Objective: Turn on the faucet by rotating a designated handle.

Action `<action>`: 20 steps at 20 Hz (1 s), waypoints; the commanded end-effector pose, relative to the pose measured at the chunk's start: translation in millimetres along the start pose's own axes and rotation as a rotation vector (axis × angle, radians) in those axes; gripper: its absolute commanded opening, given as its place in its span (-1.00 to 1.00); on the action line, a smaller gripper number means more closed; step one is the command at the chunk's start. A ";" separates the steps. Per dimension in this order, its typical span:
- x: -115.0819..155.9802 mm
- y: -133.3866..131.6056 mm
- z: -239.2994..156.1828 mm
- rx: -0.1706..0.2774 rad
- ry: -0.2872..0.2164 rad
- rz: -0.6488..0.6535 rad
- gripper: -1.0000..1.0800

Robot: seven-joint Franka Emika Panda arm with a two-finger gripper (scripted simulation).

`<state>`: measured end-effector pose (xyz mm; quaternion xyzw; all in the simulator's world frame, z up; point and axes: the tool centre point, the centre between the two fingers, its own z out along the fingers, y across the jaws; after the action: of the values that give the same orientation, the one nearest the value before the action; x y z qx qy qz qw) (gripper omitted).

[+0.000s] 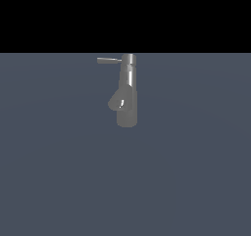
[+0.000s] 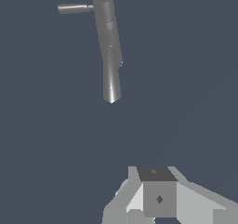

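Looking at the faucet [image 1: 127,90] here, it's standing upright on the flat grey floor [image 1: 196,181], spout [image 1: 117,100] angling off its lower half and the handle [image 1: 109,60] poking sideways from its top cap. The gripper [image 2: 160,204] is sitting well apart from the faucet, touching nothing, probably lining up an approach. Can't tell if the jaws are apart or together, since the fingertips aren't showing.

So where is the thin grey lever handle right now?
The thin grey lever handle projects toward the exterior view's left from the top of the glossy grey faucet column.
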<state>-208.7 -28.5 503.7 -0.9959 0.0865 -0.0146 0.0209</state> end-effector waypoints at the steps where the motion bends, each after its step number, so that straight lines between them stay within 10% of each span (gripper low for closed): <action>1: 12.5 -3.1 0.2 0.021 -0.009 0.042 -1.00; 20: 153.7 -38.0 36.2 0.146 -0.124 0.541 -1.00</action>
<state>-62.0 -17.7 478.0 -0.9392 0.3263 0.0415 0.0982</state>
